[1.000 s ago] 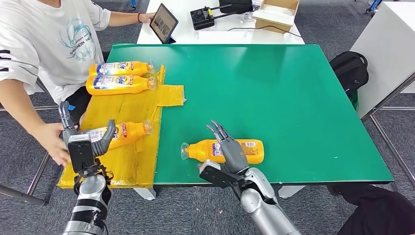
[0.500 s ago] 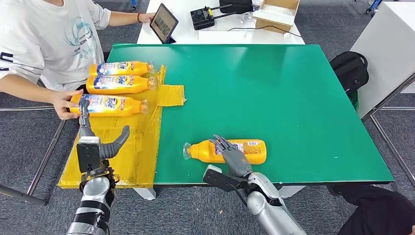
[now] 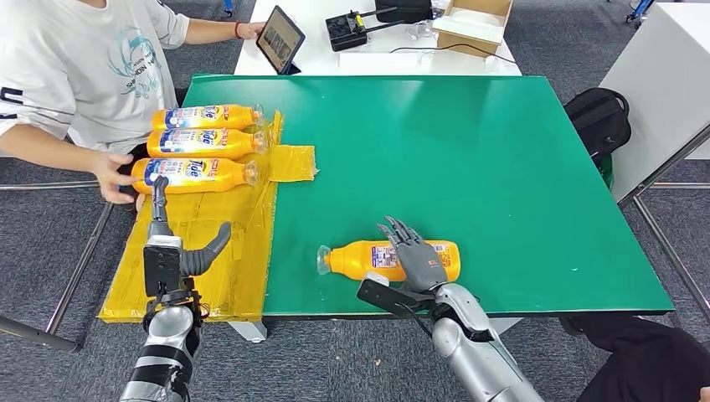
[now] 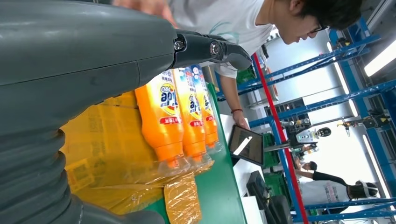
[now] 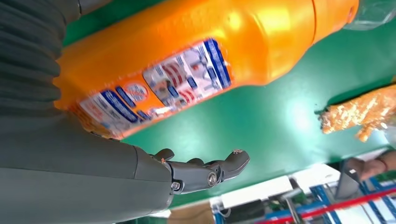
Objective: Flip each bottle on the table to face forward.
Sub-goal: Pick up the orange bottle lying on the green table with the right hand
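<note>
Presently, 3 bottles [image 3: 198,173] are seen lying side by side on the yellow sheet [image 3: 219,243]. Another bottle [image 3: 362,259] lies on the green table [image 3: 469,159], under the right hand [image 3: 416,258], fingers spread. Nothing is held by the left hand [image 3: 172,245], fingers apart.

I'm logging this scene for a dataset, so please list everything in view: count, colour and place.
Bottles on the sheet: three, orange with blue labels, lying side by side on the yellow sheet.
Bottle on the table: one, orange, lying near the front edge, cap toward the sheet.
Plastic sheet: one, yellow, over the table's left end.
Table: one, green top.
White table: one, behind, carrying a tablet, a black device and a cardboard box.
Backpack: one, black, on the floor at the right.
Person: one, white shirt, a hand at the nearest sheet bottle's base.
Left hand: grey, empty, over the sheet.
Right hand: grey, fingers spread over the lone bottle.
</note>
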You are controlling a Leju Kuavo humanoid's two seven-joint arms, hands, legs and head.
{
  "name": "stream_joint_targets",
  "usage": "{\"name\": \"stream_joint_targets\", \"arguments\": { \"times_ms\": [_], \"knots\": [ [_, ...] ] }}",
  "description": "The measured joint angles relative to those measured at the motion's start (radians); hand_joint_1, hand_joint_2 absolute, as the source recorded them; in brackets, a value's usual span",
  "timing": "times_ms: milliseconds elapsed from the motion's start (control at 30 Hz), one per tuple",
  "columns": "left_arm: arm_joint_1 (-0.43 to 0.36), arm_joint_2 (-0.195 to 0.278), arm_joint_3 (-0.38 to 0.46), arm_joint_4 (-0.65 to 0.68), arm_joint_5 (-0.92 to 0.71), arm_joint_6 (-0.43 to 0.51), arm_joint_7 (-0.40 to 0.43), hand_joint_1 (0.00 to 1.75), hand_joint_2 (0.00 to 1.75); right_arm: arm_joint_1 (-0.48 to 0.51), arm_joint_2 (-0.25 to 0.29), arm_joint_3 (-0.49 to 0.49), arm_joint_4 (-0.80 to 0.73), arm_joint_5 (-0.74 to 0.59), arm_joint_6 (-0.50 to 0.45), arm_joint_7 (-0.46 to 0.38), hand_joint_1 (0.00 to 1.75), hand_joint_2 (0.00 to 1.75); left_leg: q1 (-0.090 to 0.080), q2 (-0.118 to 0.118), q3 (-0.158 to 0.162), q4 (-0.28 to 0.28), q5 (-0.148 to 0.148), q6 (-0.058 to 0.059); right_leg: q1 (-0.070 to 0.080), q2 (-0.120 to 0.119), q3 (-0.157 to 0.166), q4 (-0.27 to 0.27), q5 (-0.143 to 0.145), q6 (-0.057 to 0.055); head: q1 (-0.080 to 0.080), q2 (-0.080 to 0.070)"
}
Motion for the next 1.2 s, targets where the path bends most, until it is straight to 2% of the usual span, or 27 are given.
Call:
{"name": "stream_joint_targets", "arguments": {
  "times_ms": [167,433,933,1200],
  "knots": [
    [0.000,-0.002,0.001,0.006,-0.001,-0.008,0.000,0.00,1.75,-0.012,-0.002,-0.010,0.000,-0.002,0.015,-0.013,0.00,1.75,0.000,0.000,0.000,0.000,0.000,0.000,0.000,0.000,0.000,0.000,0.000,0.000,0.000,0.000],
    [0.001,-0.003,0.005,0.009,0.005,0.000,-0.003,0.00,1.75,-0.036,-0.008,-0.025,0.041,-0.040,0.068,0.013,0.00,1.75,0.000,0.000,0.000,0.000,0.000,0.000,0.000,0.000,0.000,0.000,0.000,0.000,0.000,0.000],
    [0.002,-0.007,0.014,0.009,0.041,0.017,-0.004,0.00,1.75,-0.074,-0.010,-0.041,0.103,-0.050,0.063,0.036,0.00,1.75,0.000,0.000,0.000,0.000,0.000,0.000,0.000,0.000,0.001,0.000,0.000,0.001,0.000,0.000],
    [0.007,-0.006,0.024,0.009,0.054,0.009,-0.004,0.00,1.75,-0.085,-0.045,-0.047,0.096,-0.040,0.106,0.055,0.00,1.75,0.000,-0.001,0.000,0.000,0.000,0.000,0.000,0.000,0.001,0.000,0.000,0.001,0.000,0.000]
  ]
}}
